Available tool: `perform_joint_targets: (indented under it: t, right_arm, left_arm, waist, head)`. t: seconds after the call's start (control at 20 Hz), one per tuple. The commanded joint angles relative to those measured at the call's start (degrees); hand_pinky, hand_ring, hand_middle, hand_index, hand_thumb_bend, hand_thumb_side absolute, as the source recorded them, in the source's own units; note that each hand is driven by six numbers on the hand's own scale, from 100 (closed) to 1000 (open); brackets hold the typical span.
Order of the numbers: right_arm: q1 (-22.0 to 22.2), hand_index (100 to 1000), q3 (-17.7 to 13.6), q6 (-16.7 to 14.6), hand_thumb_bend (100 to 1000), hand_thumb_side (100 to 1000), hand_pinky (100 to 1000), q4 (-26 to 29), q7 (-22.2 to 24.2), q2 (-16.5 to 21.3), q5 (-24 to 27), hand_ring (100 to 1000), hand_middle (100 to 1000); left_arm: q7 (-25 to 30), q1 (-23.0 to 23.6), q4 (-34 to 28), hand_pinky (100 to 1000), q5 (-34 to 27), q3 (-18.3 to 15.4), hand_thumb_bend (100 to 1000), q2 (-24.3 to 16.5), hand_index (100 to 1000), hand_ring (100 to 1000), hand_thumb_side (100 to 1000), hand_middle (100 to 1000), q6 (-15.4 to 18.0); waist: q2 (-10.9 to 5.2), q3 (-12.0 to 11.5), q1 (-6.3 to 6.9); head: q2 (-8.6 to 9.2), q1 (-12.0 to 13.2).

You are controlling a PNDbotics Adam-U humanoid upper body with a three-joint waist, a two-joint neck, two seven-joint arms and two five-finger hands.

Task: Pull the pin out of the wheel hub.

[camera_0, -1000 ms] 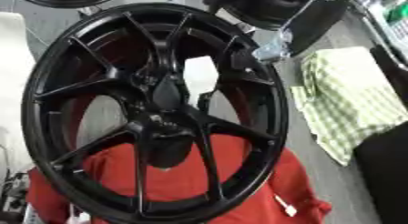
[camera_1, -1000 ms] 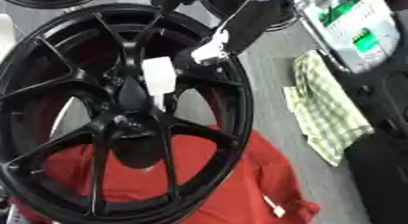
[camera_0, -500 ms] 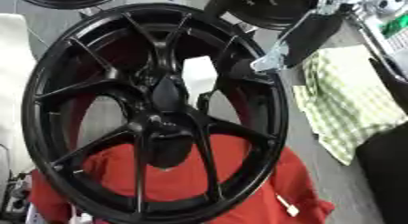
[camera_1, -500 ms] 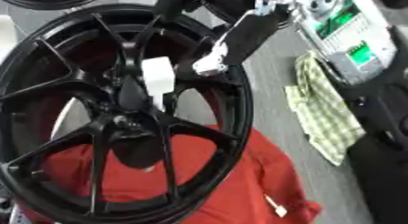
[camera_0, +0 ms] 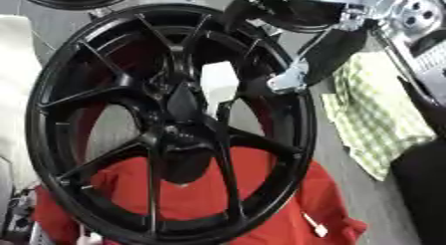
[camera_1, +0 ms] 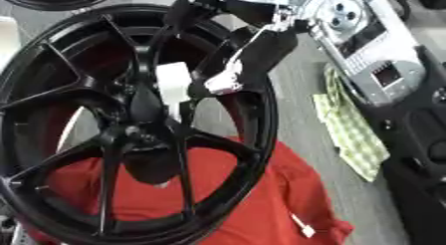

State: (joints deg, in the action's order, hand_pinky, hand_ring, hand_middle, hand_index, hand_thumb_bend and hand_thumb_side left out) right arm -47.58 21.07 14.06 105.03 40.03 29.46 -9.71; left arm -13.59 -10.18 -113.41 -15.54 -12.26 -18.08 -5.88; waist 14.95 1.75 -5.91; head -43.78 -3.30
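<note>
Pin, as far as it can be made out, is the white blocky piece (camera_0: 219, 82) standing up out of the middle of the glossy black multi-spoke alloy wheel hub (camera_0: 170, 123), just at 1 o'clock from the hub's centre boss; whether it is really the pin or a tag on it I cannot say for sure. Its long axis runs roughly from 12 to 6 o'clock in both eye views, its lower end dipping between the spokes toward the boss. The wheel lies on a red cloth (camera_0: 209, 196), with a green-and-white checked cloth (camera_0: 376, 117) well apart at 3 o'clock. Only the robot's right hand (camera_0: 306, 64) shows, a black and silver hand coming down from 1 o'clock over the rim; its silvery fingertips (camera_0: 283, 83) hang at 3 o'clock of the white piece, near it but apart. Its fingers look extended and hold nothing. The left hand is in no view, so the right is the nearer one. My judgement: the coming move is a short reach toward 9 o'clock, then a closing of thumb and fingers across the piece's narrow width, then a pull along its long axis, away from the boss.
</note>
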Motion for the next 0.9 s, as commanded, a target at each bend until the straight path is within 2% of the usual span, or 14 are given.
perform_joint_targets:
  t: [0.05,0.45,0.9]
  right_arm:
    - [-0.3,860,-0.3,0.6,529,234,952,-0.2,-0.3,-0.1,-1.3,897,771]
    - [0.4,868,0.5,0.4,520,240,961,-0.7,-0.5,-1.4,-2.3,905,779]
    - [0.6,870,1.1,-1.0,514,241,962,-2.3,-1.3,-2.6,-5.0,907,776]
  left_arm:
    - [-0.3,-0.3,-1.2,717,0.1,-0.5,100,-0.4,651,589,788,552,0.0]
    - [-0.4,-0.5,-1.2,718,0.0,-0.6,100,-0.2,651,589,790,552,-0.1]
    - [-0.2,-0.7,-1.2,718,-0.1,-0.4,100,0.1,651,589,794,552,-0.2]
  waist:
    - [-0.87,0.1,0.16]
    - [-0.63,-0.1,-0.01]
    - [0.06,-0.8,0.00]
  head:
    - [-0.34,0.8]
    - [-0.34,1.8]
    - [-0.34,1.2]
